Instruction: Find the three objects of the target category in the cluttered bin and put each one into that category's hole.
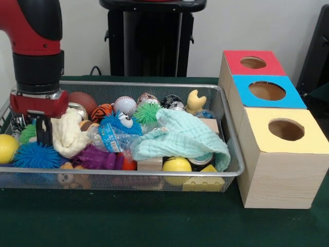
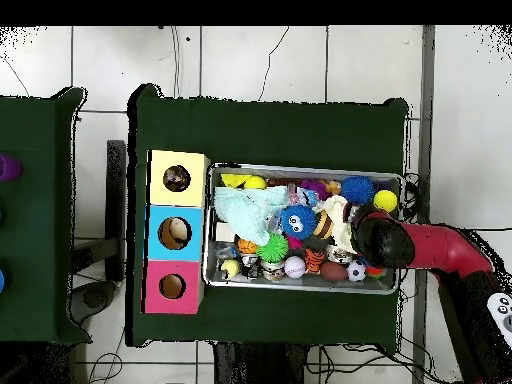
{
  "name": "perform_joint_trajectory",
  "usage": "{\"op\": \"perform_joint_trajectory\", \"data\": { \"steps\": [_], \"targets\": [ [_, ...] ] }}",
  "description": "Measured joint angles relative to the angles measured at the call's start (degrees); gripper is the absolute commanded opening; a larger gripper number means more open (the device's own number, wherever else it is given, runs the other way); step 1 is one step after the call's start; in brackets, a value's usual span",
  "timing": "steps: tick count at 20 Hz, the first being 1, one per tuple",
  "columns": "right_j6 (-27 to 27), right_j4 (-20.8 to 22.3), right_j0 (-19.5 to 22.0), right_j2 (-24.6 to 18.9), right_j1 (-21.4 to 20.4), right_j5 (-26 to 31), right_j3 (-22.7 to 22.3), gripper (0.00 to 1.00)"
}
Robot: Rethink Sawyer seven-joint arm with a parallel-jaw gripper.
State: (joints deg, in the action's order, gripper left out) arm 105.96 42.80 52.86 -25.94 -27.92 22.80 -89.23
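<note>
A wire mesh bin [image 1: 226, 110] [image 2: 300, 289] is crammed with toys. My gripper [image 1: 43, 129] hangs low over its left end in the front view, beside a cream cloth [image 1: 67, 135] and above a blue spiky ball [image 1: 35, 156]. In the overhead view the arm's wrist [image 2: 380, 240] covers it. Nothing visible shows whether it holds anything. Beside the bin stand three wooden boxes, each with a round hole: red top [image 1: 235, 60] [image 2: 155, 300], blue top [image 1: 245, 98] [image 2: 157, 247], yellow top [image 1: 259, 140] [image 2: 159, 195].
In the bin lie a mint cloth [image 1: 187, 138], a clear bottle with a blue label [image 1: 110, 138], a blue furry toy with eyes [image 1: 122, 122], yellow balls [image 1: 176, 165] [image 1: 6, 146], a baseball [image 1: 125, 105], a green spiky ball [image 1: 148, 112] and a purple toy [image 1: 95, 158].
</note>
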Motion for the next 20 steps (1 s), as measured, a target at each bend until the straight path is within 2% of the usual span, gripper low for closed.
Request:
{"op": "perform_joint_trajectory", "data": {
  "steps": [5,10,14,20],
  "targets": [
    [0.0,1.95,3.09,-0.7,1.06,-1.05,-2.22,0.0],
    [0.0,2.61,2.9,-0.64,1.17,-4.35,-4.57,0.0],
    [0.0,2.67,0.39,0.33,1.39,-8.02,-6.16,0.0],
    [0.01,2.49,-5.55,3.69,2.0,-13.75,-8.06,0.0]
  ]
}}
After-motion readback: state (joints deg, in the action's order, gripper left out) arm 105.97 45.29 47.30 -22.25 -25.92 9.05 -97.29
